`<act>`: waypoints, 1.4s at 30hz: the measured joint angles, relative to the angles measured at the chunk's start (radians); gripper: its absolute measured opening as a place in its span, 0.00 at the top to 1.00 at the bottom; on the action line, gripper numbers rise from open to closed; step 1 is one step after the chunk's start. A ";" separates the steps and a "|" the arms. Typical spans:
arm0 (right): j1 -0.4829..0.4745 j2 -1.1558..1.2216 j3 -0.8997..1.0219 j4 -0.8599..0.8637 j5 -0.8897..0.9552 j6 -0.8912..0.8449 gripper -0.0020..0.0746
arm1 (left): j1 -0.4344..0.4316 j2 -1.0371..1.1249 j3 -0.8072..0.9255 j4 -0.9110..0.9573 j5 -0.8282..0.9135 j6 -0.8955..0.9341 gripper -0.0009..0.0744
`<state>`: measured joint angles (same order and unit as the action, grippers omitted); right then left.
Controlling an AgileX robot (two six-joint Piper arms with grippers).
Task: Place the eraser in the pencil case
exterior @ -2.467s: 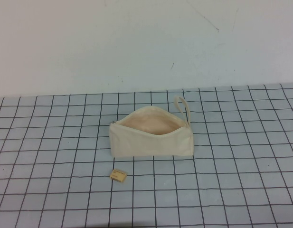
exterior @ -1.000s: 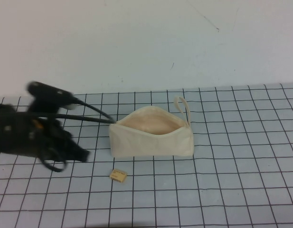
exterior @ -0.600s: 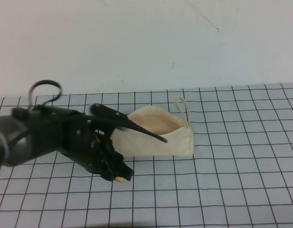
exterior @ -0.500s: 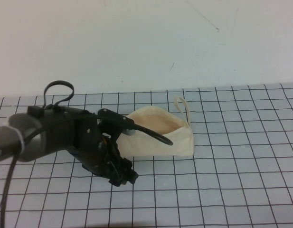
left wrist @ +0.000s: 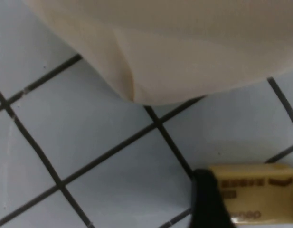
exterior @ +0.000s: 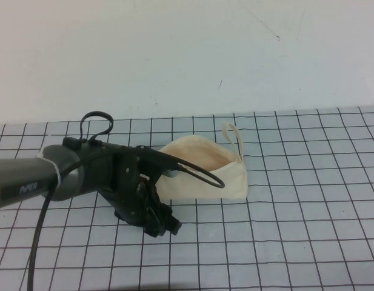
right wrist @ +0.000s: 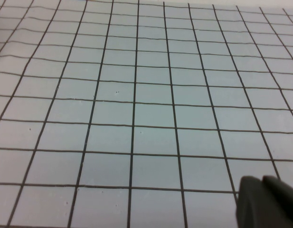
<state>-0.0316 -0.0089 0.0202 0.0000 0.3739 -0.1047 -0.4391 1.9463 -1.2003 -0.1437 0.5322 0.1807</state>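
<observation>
The cream-white pencil case (exterior: 220, 176) stands open on the gridded mat, its peach lining showing and its loop strap (exterior: 234, 137) at the right end. My left gripper (exterior: 164, 228) is down on the mat just in front of the case's left end and hides the eraser in the high view. In the left wrist view the tan-yellow eraser (left wrist: 260, 190) lies flat on the mat below the pencil case (left wrist: 184, 47). One black fingertip (left wrist: 208, 202) overlaps its end; the jaws look open around it. My right gripper (right wrist: 261, 192) is out of the high view, shut and empty above bare mat.
The pale blue mat with black grid lines (exterior: 296, 230) covers the table up to a white wall (exterior: 187, 54). The left arm and its cable loop (exterior: 96, 121) reach in from the left across the case's left end.
The left arm has swung in from the left and come down over the eraser, which is now covered in the high view. The pencil case has not moved.
</observation>
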 joint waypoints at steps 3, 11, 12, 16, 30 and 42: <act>0.000 0.000 0.000 0.000 0.000 0.000 0.98 | 0.000 0.000 0.000 0.002 -0.011 0.000 0.61; 0.000 0.000 0.000 0.000 0.000 0.000 0.98 | 0.000 -0.013 -0.122 -0.015 0.276 0.005 0.61; 0.000 0.000 0.000 0.000 0.000 0.000 0.98 | 0.000 -0.023 -0.150 -0.024 0.319 0.015 0.61; 0.000 0.000 0.000 0.000 0.000 0.000 0.98 | 0.000 -0.099 -0.305 -0.087 0.432 0.107 0.61; 0.000 0.000 0.000 0.000 0.000 0.000 0.98 | 0.000 -0.027 -0.492 -0.147 0.224 0.180 0.46; 0.000 0.000 0.000 0.000 0.000 0.000 0.98 | 0.000 -0.225 -0.527 0.272 0.256 -0.218 0.94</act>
<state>-0.0316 -0.0089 0.0202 0.0000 0.3739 -0.1047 -0.4391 1.7212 -1.7278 0.1281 0.7884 -0.0371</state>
